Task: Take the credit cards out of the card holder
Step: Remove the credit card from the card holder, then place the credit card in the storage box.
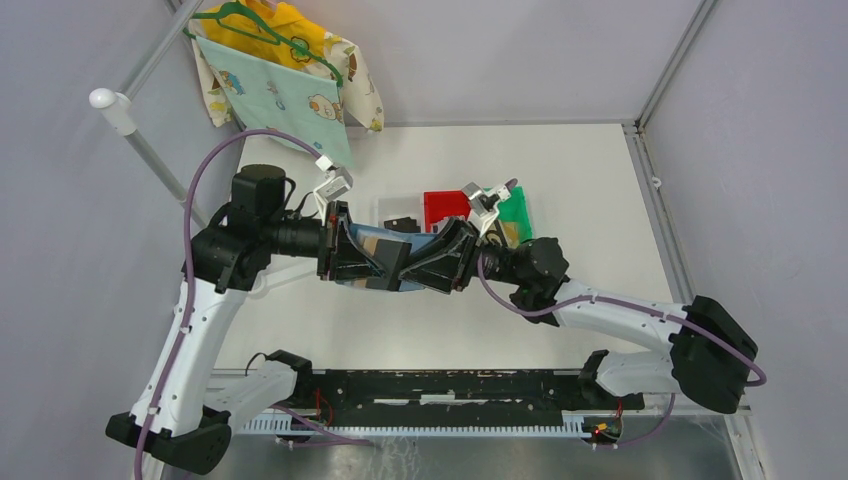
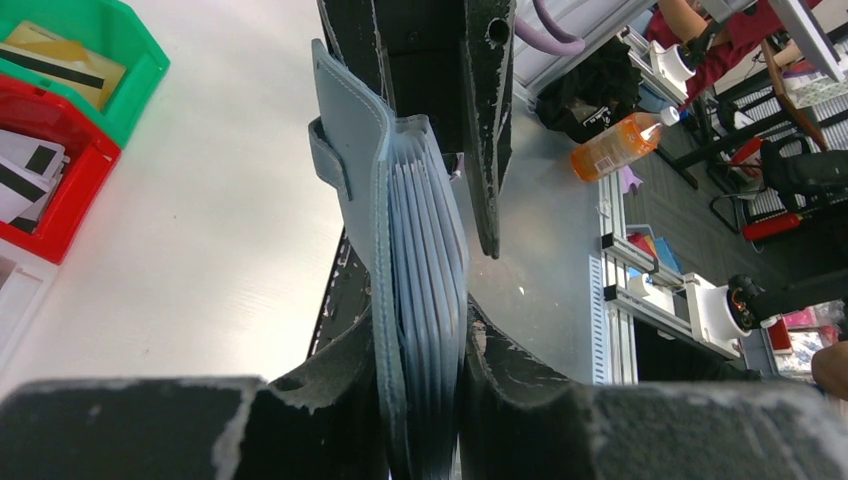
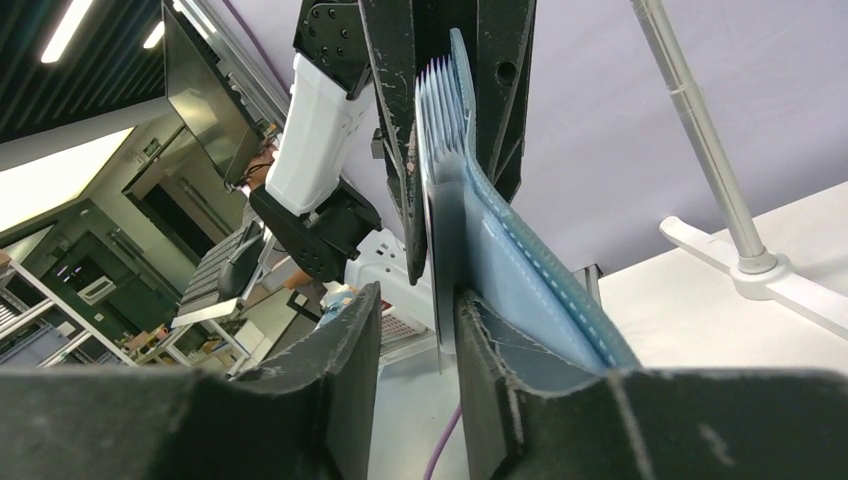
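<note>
The slate-blue card holder (image 1: 400,252) hangs in the air between both arms, above the table's middle. My left gripper (image 1: 383,264) is shut on its stack of pocket leaves, which show edge-on in the left wrist view (image 2: 425,230). My right gripper (image 1: 427,266) faces it, jaws apart; in the right wrist view (image 3: 418,300) the holder's cover (image 3: 520,270) lies over the outside of one finger and a thin leaf edge hangs in the gap, card or pocket I cannot tell. Loose credit cards lie in the bins: a gold-tan one (image 2: 60,60) and white ones (image 2: 25,170).
A white bin (image 1: 385,212) with a black card, a red bin (image 1: 445,207) and a green bin (image 1: 518,205) stand side by side just behind the grippers. A pale blue patterned cloth (image 1: 275,90) hangs on a hanger at the back left, beside a white pole (image 1: 115,110).
</note>
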`<action>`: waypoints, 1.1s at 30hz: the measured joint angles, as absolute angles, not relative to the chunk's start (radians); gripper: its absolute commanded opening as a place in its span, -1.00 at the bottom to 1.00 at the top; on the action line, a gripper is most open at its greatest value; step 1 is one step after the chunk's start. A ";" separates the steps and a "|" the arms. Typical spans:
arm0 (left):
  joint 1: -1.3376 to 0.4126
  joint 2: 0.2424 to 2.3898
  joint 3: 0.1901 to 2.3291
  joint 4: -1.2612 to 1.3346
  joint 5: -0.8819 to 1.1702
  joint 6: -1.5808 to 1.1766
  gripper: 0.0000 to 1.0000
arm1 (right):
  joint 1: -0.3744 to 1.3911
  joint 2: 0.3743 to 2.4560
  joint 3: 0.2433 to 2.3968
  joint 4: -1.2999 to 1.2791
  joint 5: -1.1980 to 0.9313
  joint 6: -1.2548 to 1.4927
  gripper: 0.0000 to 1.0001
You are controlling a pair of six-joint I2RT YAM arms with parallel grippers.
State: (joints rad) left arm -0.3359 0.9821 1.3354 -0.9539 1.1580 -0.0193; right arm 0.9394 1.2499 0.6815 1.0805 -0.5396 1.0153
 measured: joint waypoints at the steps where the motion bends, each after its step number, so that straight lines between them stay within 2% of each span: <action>1: -0.336 0.982 1.335 -0.953 1.155 -0.019 -0.96 | 0.941 1.258 0.688 1.079 -0.539 1.015 -0.31; 3: -0.335 0.982 1.335 -0.954 1.147 -0.019 -0.96 | 0.944 1.275 0.701 1.080 -0.540 1.016 -0.42; 9: -0.334 0.981 1.337 -0.956 1.129 -0.019 -0.94 | 0.941 1.291 0.703 1.077 -0.536 1.017 -0.96; 10: -0.334 0.982 1.339 -0.957 1.127 -0.019 -0.94 | 0.940 1.290 0.703 1.077 -0.536 1.015 -1.00; 25: -0.338 1.002 1.401 -0.995 1.075 0.001 -0.96 | 0.797 1.120 0.552 1.040 -0.553 1.017 -1.00; 30: -0.341 1.001 1.435 -1.039 0.927 0.094 -0.97 | 0.645 1.042 0.527 0.934 -0.575 1.004 -1.00; 33: -0.345 1.001 1.443 -1.066 0.759 0.164 -0.96 | 0.568 1.015 0.536 0.823 -0.580 0.959 -1.00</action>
